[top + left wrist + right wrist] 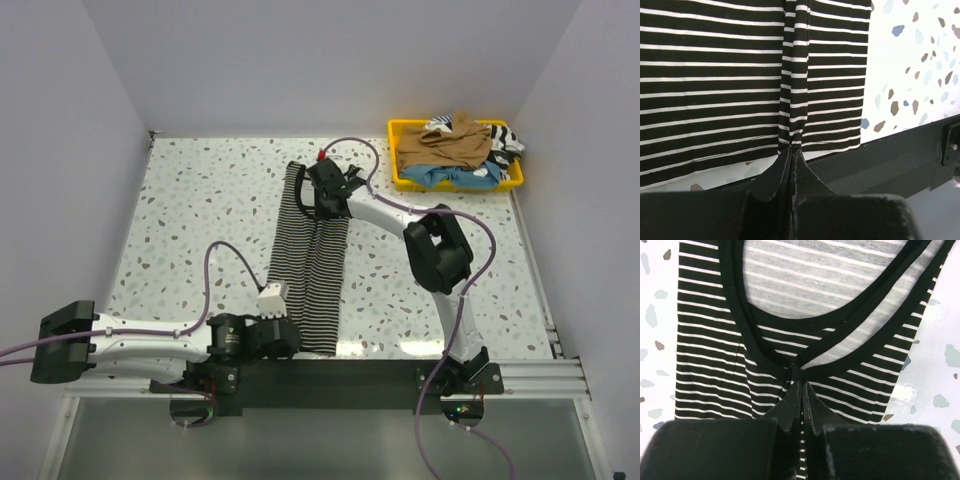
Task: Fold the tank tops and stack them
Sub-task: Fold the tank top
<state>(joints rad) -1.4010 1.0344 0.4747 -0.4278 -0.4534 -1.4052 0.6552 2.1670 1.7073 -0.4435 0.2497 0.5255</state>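
A black-and-white striped tank top (310,260) lies stretched lengthwise down the middle of the table, folded narrow along its length. My left gripper (292,340) is at its near hem. In the left wrist view the left gripper (790,149) is shut on a pinched ridge of the striped cloth (715,85) at the hem. My right gripper (322,190) is at the far end. In the right wrist view the right gripper (803,381) is shut on the black neckline binding of the striped top (710,340). More tank tops, tan (445,145), light blue (450,175) and striped (505,138), lie heaped at the back right.
A yellow tray (394,150) at the back right corner holds the heaped tops. Speckled tabletop (190,220) shows on both sides of the striped top. The black rail (900,150) at the table's near edge runs just in front of the hem.
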